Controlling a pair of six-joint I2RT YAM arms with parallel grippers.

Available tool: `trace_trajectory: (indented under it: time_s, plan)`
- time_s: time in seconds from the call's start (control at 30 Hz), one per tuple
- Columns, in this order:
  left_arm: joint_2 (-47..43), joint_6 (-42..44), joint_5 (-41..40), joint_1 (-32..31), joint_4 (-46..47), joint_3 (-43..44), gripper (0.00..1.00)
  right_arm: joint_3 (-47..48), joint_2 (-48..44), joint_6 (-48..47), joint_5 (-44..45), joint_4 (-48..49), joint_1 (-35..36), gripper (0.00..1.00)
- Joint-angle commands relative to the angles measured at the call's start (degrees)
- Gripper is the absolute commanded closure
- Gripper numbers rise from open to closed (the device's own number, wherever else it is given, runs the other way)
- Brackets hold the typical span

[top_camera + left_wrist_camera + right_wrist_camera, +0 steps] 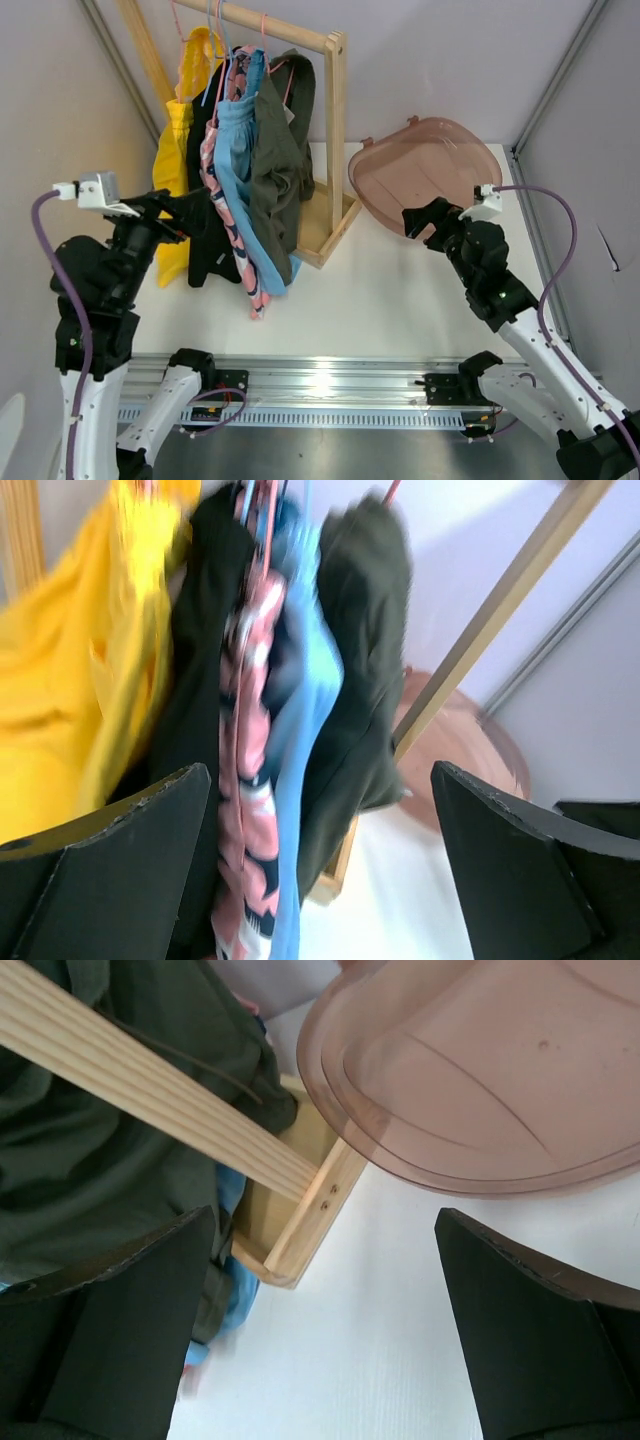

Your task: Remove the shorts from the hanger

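While five garments (245, 170) hang, one tub (430, 165).

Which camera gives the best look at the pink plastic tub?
The top view: nearly the whole tub shows, right of the clothes rack. The right wrist view shows only part of it, close up; the left wrist view, a blurred sliver behind the rack's post.
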Motion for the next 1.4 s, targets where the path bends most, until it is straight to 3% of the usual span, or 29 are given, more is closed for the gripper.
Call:
trace_trajectory:
  time_s: [0.0,0.13,0.23,0.27,0.47,0.6,0.63,0.67,0.83,1.07,1.13,1.37]
  plan:
    - [3.10,4.62,-0.58,-0.61,-2.69,5.88,0.01,3.64,1.74,-1.09,5.41,-1.49,2.42,0.01]
    - [4.50,5.16,6.18,-0.78,5.04,4.48,0.01,5.58,3.85,-2.23,6.81,-2.72,5.23,0.00]
    - [12.22,5.75,6.27,-1.65,2.77,12.03,0.01,5.67,4.47,-3.63,9.18,-3.69,6.38,0.01]
    - [14.59,6.20,6.44,-2.27,1.45,18.22,0.01,5.58,4.91,-3.99,10.58,-4.13,6.73,0.01]
    - [32.08,9.63,3.19,-8.95,1.79,34.53,0.01,5.23,4.30,-5.40,13.32,-8.96,6.91,0.01]
    - [47.01,9.28,7.49,-9.22,-0.21,46.74,0.01,2.33,-0.08,-3.48,12.44,-9.58,7.00,0.01]
    - [50.27,9.36,7.76,-9.13,-0.84,53.81,0.02,0.93,-1.14,-2.94,12.01,-9.75,6.91,0.00]
    - [56.30,9.97,6.98,-9.13,-1.71,56.40,0.04,0.14,-2.37,-2.33,11.57,-9.84,7.00,0.01]
    - [69.44,10.86,4.25,-8.96,-4.53,73.45,0.08,-4.17,-9.57,1.62,9.45,-11.77,7.18,0.01]
    - [71.39,9.89,1.00,-8.96,1.87,71.72,0.13,-5.50,-12.23,0.67,10.24,-15.29,7.18,0.01]
    - [71.39,9.72,0.47,-8.96,2.58,72.07,0.18,-5.58,-12.40,0.58,10.68,-16.08,7.26,0.01]
    - [69.91,9.98,-0.14,-9.04,3.11,71.20,0.21,-7.96,-12.76,1.72,9.72,-15.12,7.18,0.01]
